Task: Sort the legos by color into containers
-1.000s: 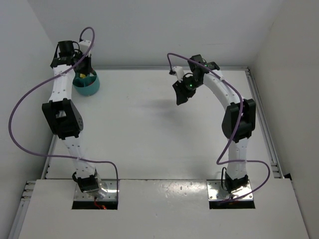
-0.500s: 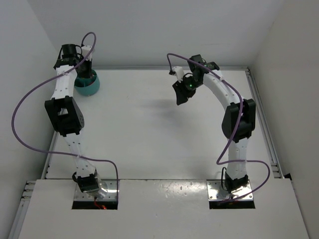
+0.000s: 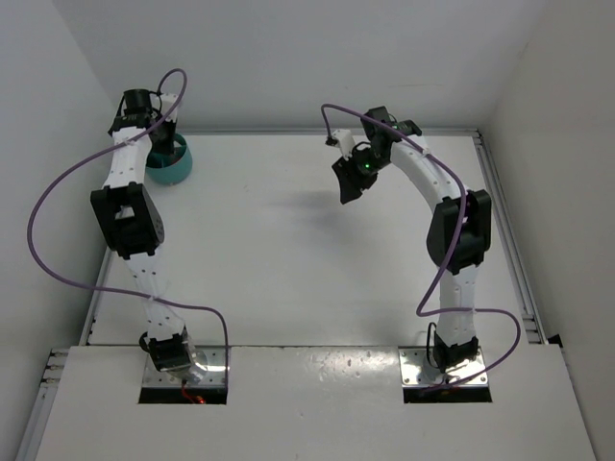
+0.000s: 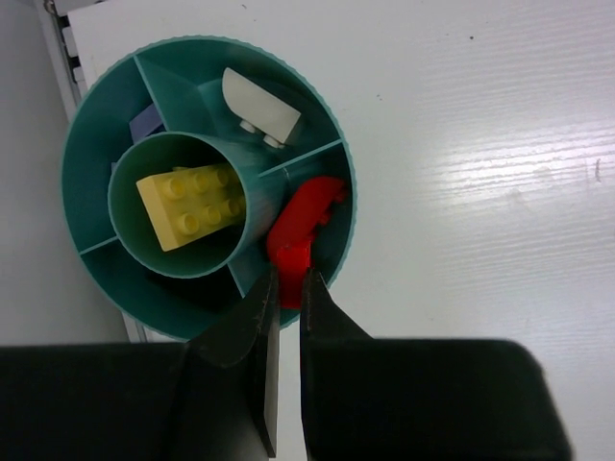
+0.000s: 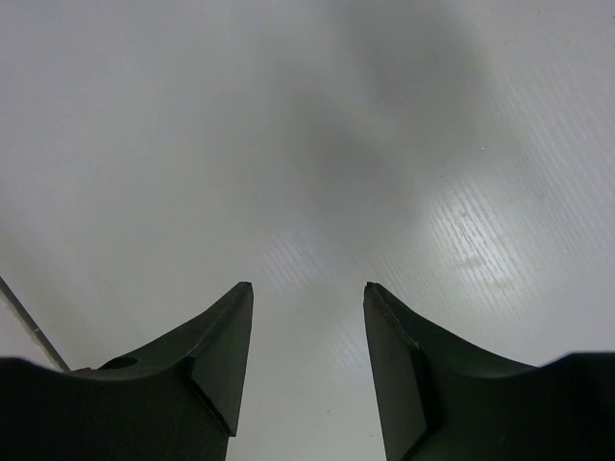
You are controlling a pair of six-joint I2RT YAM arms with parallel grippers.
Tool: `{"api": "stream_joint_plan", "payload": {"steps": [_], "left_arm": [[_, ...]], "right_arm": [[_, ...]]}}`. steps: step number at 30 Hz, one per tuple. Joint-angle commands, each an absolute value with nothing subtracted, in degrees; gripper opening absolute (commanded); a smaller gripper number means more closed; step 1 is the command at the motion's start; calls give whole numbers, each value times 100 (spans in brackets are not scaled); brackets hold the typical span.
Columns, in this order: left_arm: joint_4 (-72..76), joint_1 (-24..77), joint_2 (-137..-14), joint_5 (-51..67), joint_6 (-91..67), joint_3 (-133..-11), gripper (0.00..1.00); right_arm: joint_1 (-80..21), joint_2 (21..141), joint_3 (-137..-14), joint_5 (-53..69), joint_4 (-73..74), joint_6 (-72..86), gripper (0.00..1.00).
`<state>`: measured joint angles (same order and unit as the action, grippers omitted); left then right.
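Left wrist: my left gripper [image 4: 285, 279] is pinched on the red lego [image 4: 307, 216], which reaches into the right compartment of the bowl [image 4: 173, 96] at the table's [image 4: 461, 144] left edge. My right gripper [image 5: 307, 298], jaws apart and empty, hangs above mid-table, room all round.

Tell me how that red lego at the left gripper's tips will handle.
The red lego looks hard and glossy, so the left gripper, seemingly nipping just one end, could let it swivel or slip. Tiny, so probably light. Its curved back may rock.
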<state>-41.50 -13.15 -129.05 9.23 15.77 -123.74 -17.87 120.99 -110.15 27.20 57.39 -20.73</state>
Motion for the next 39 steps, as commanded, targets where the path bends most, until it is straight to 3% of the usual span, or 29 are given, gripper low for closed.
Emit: {"api": "stream_joint_plan", "payload": {"steps": [1,2,3,7,15,16,17,18,23,24,27,30,33,39], "left_arm": [[-4034,-1362,-12946,625,1468,-12674,10],[-4034,-1362,-12998,624,1468,-12674,13],[-3982,-1362,-12999,572,1407,-12674,26],[-3981,-1362,-12999,519,1345,-12674,58],[-3929,-1362,-12640,1115,1108,-12867,73],[-3929,-1267,-12395,1282,1055,-12954,79],[-3929,-1153,-12236,1492,1107,-12955,96],[-3929,-1003,-12069,1494,1203,-12955,100],[-4034,541,-10989,1117,1863,-12281,100],[-4034,728,-10882,1047,1785,-12157,100],[-4157,1168,-10697,1290,1337,-11665,100],[-4105,1362,-10696,1388,398,-11147,100],[-3814,1652,-10425,1230,211,-10224,100],[-3621,1652,-10205,1213,-307,-9554,100]], "right_arm": [[-1828,12146,-11171,2672,5625,-2057,51],[-1880,12146,-11171,2672,5625,-2057,51],[-1881,12146,-11171,2672,5625,-2057,51],[-1881,12146,-11171,2619,5572,-2057,51],[-1881,12199,-11171,2540,5572,-2004,51],[-1881,12147,-11171,2444,5520,-2004,51],[-1881,12094,-11171,2304,5467,-1882,51],[-1811,12094,-11171,2233,5467,-1829,52],[-1566,11971,-11118,1986,5729,-1775,63],[-1512,11840,-11118,1986,5730,-1706,76],[-1275,11567,-10697,1934,5730,-1705,84],[-976,11198,-10110,1758,5669,-1652,85],[-599,10890,-9826,1705,5555,-1441,85],[-97,10635,-9527,1819,5432,-1134,85]]}}
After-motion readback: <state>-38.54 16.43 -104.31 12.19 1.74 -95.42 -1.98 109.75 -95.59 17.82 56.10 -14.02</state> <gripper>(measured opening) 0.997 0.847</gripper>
